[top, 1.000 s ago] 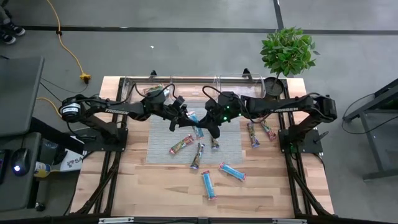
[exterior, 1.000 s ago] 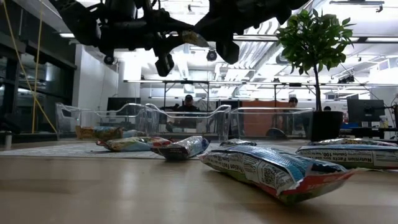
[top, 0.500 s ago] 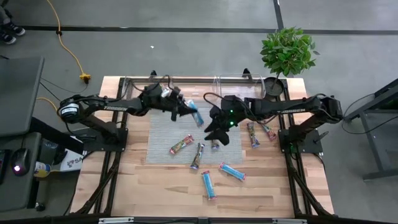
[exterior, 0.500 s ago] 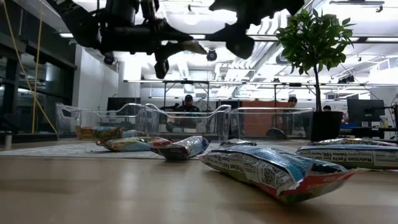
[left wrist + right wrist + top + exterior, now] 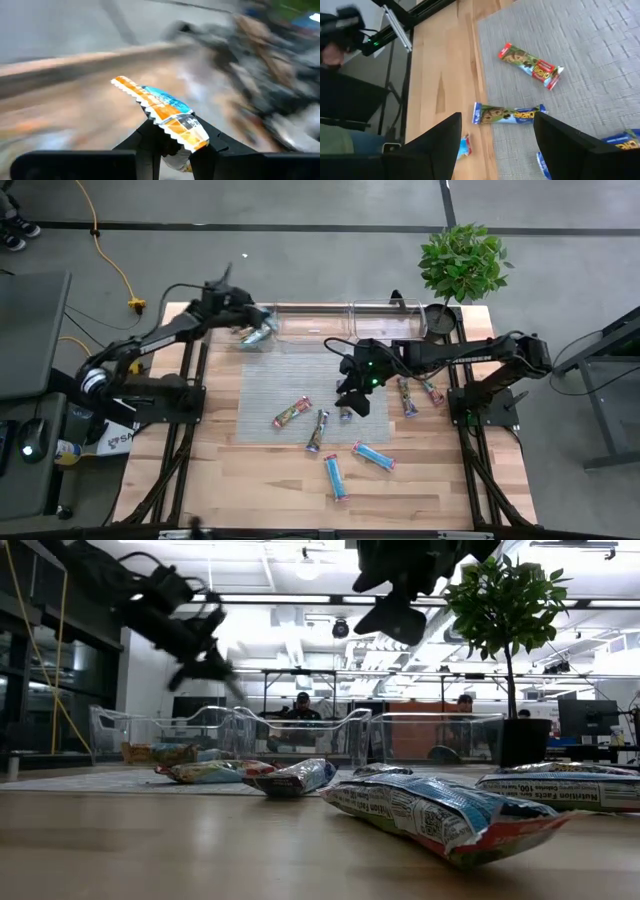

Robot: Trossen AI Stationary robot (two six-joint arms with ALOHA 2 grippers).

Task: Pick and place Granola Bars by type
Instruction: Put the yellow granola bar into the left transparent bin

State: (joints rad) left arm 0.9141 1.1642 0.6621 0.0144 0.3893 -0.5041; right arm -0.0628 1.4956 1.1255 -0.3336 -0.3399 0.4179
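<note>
My left gripper (image 5: 250,328) is up over the table's far left corner, above a clear bin (image 5: 225,320), shut on a light-blue granola bar (image 5: 160,107) with orange-pink ends. My right gripper (image 5: 350,395) hangs open over the grey mat (image 5: 300,370), nothing between its fingers (image 5: 440,140). Below it a tan-green bar with red ends (image 5: 530,65) and a dark bar (image 5: 507,114) lie flat on the mat. Two more light-blue bars (image 5: 372,455) (image 5: 335,476) lie on the wood nearer the front. My left gripper pinches the light-blue bar between its two fingers near one crimped end (image 5: 182,132). The rest of the bar sticks out ahead of the fingers, its free end (image 5: 122,82) in the air. The bar is lifted clear of table and bin.
Clear bins (image 5: 310,315) (image 5: 385,310) stand along the far edge. Two bars (image 5: 406,395) (image 5: 430,390) lie right of the mat. A potted plant (image 5: 460,265) stands at the far right corner. Bare wood lies at the near left.
Both grippers were together at the light-blue bar above the mat's middle. My right gripper has let go of it and drawn back a little toward the right. My left gripper has swung fast with the bar toward the table's far left corner, over the bin.
</note>
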